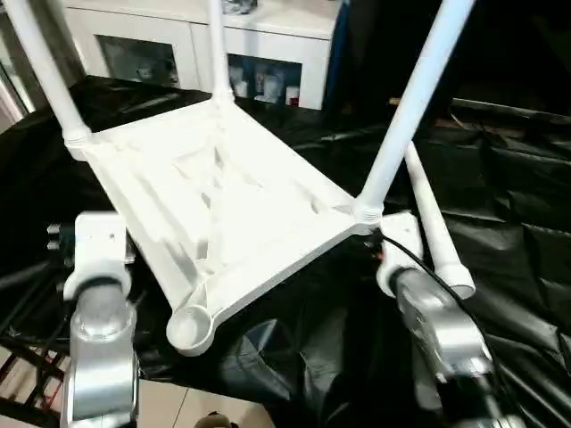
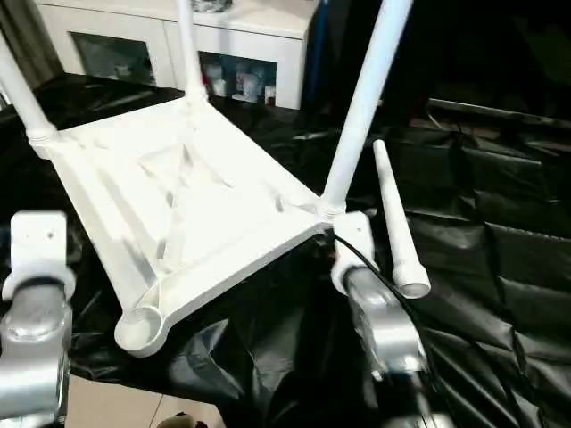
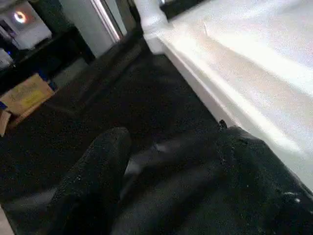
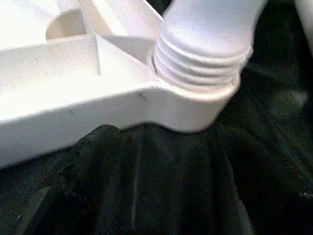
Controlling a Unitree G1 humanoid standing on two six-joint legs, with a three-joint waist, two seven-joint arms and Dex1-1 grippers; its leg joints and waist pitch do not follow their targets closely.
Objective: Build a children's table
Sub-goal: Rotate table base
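The tabletop lies underside up on the black-draped work table, and everything here is placed from it. Its nearest corner holds an empty socket; three legs already stand in the other corners. The fourth leg lies loose on the drape just beside the tabletop's right edge, past the right-hand standing leg.

The step in hand looks like tightening the right-hand standing leg. To do it well, grip it near its base and turn it home while the other arm steadies the tabletop.

The left gripper hovers by the tabletop's left edge, fingers spread with nothing between them. The right gripper sits under the right corner; its fingers are about half open.

The right wrist view shows threads at that leg's base, seemingly not fully wound in; the head views miss this.
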